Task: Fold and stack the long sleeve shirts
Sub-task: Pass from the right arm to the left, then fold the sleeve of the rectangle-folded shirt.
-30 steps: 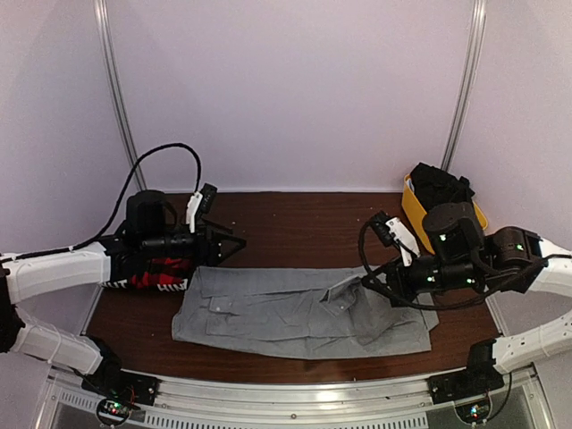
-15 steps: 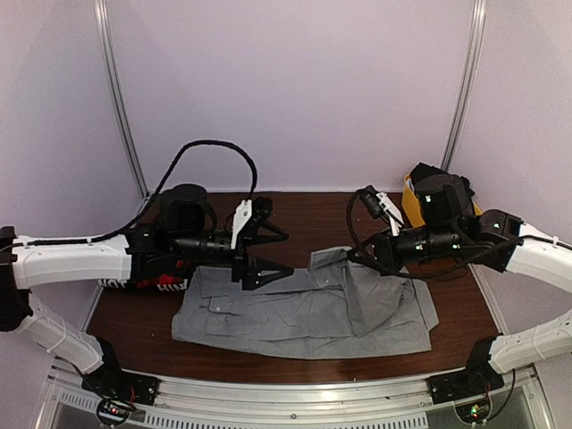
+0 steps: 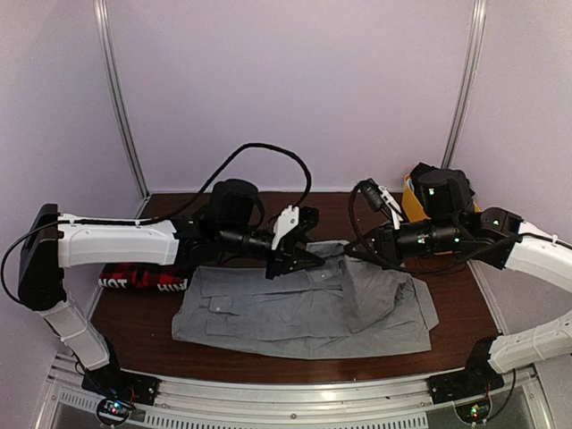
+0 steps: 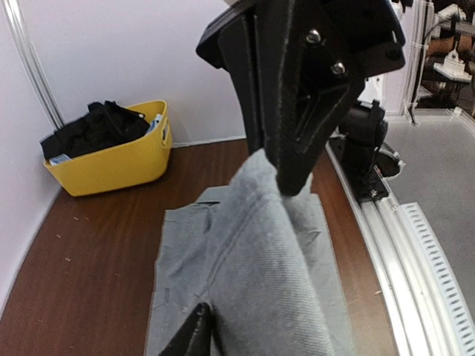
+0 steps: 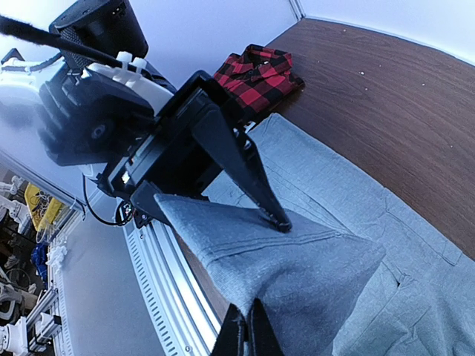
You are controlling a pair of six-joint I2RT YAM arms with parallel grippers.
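The grey shirt [image 3: 286, 313] lies spread on the table [image 3: 295, 219], its long near hem flat towards the arm bases – laid out, I judge, so that one side can be carried over the rest as a fold. Farther in, along its far edge, a part of the cloth is lifted clear of the wood, and both tools meet at it.

The right gripper [image 5: 243, 328] has its fingers pressed together on a pinch of that grey cloth, which hangs away from them in a taut ridge; it seems to hold the fabric up so that the other arm can take it. The left gripper [image 4: 245, 252] reaches in from the opposite side with its jaws partway apart around the same raised fold. The upper finger [image 4: 293, 111] rests against the top of the cloth and the lower one shows just beneath it – whether the pinch has bitten, I cannot tell from these views. The two tools sit just beside each other, not touching.

To the left, near that arm, the red-and-black plaid shirt [image 5: 260, 74] lies folded on the table. Farthest back, at the right corner, stands a yellow bin [image 4: 111, 159] heaped with dark cloth [image 4: 96, 122], well apart from both shirts
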